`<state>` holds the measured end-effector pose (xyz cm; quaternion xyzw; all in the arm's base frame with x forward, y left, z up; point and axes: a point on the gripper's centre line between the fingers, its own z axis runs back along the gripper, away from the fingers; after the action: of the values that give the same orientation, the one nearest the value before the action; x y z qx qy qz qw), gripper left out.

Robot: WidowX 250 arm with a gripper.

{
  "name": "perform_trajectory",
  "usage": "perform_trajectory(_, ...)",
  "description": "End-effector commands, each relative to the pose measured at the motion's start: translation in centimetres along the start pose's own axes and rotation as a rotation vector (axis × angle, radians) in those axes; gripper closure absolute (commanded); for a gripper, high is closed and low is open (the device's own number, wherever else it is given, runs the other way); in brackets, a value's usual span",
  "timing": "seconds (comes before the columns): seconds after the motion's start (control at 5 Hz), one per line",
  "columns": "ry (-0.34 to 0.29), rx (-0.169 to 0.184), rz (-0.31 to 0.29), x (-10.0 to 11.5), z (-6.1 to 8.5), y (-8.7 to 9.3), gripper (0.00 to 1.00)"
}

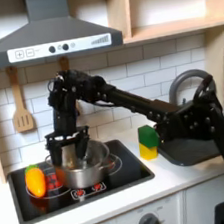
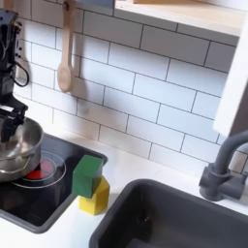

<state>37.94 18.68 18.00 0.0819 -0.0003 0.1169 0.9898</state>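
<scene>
A silver pot [image 1: 89,168] [image 2: 19,153] stands on the black toy stove [image 1: 123,175] [image 2: 44,199]. My gripper [image 1: 68,153] [image 2: 9,123] reaches down from the black arm onto the pot's rim on the first exterior view's left and is wide open. An orange and yellow toy food piece [image 1: 35,180] lies on the stove just left of the pot in the first exterior view. The pot partly covers a red burner ring [image 2: 39,174].
A green block on a yellow block [image 1: 148,139] [image 2: 90,183] stands on the counter between stove and sink [image 1: 195,151] [image 2: 184,218]. A grey faucet [image 1: 186,81] [image 2: 225,167] rises by the sink. A wooden spatula [image 1: 20,105] and spoon [image 2: 64,56] hang on the tiled wall under the hood [image 1: 48,37].
</scene>
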Motion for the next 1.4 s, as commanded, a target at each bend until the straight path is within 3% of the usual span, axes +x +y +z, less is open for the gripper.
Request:
perform_trajectory(0.0, -0.02, -0.018, -0.065, -0.3, 0.9, -1.4, 0.0)
perform_trajectory(0.2, -0.035, -0.026, -0.087, -0.7, 1.4, -1.7, 0.0)
perform_trajectory(0.8, -0.115, -0.054, -0.108, -1.8, 5.2, -2.9, 0.0)
perform_trajectory(1.2, -0.106, -0.068, -0.136, -2.9, 6.6, -2.9, 0.0)
